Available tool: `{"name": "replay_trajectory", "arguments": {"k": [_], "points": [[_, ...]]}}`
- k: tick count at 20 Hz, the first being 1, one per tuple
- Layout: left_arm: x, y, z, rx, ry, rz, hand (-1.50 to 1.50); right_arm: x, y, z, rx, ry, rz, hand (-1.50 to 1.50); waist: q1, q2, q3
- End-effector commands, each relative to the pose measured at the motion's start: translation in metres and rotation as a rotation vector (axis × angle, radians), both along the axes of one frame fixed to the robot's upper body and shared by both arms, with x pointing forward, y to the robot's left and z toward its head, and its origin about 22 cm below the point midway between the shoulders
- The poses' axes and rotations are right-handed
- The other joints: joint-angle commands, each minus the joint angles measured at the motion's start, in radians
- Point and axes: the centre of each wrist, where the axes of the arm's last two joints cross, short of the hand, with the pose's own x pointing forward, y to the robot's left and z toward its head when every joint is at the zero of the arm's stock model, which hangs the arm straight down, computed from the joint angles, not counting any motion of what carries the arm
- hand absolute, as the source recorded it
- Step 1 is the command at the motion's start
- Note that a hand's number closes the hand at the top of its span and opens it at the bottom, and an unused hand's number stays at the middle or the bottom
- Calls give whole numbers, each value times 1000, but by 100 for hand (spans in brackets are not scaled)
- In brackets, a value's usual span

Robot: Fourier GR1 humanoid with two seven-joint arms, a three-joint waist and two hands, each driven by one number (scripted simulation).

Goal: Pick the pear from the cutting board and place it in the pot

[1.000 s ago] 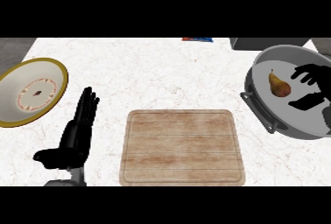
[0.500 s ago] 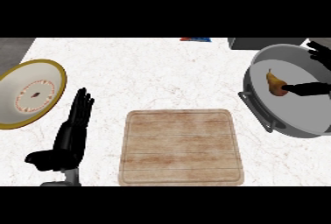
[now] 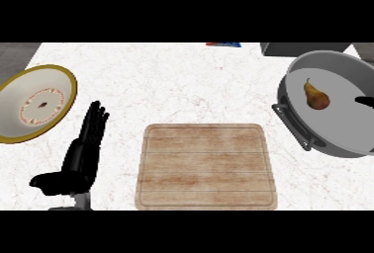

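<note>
Your right hand [image 3: 364,102] shows only as a dark sliver at the right edge of the view, over the pot [image 3: 343,143]; too little of it is visible to tell whether its fingers are straight or curled, and it has hold of nothing you can see. The pear [image 3: 315,97] lies apart from that sliver, to its left, resting on the pot's grey floor with its stem pointing toward the far rim.

Your left hand [image 3: 82,153] rests on the counter [image 3: 182,84] with fingers straight and together, thumb out to the side, holding nothing. It sits between the yellow-rimmed plate [image 3: 33,109] on its left and the wooden cutting board [image 3: 206,167] on its right, touching neither. The pot stands to the right of the board, well away from this hand.

Compared with half a second ago, the right hand has pulled back from above the pear toward the right edge, leaving most of the pot's inside uncovered. The pear has stayed where it was, and the left hand has not moved
</note>
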Motion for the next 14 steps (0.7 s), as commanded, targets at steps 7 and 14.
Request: {"name": "replay_trajectory", "arguments": {"k": [7, 14], "points": [[18, -5, 3, 11, -3, -5, 0, -48, -60, 17, 40, -93, -16, -150, 4, 6, 2], [15, -4, 6, -8, -17, -15, 0, -74, -74, 4, 21, -108, -57, -150, 13, 10, 4]]}}
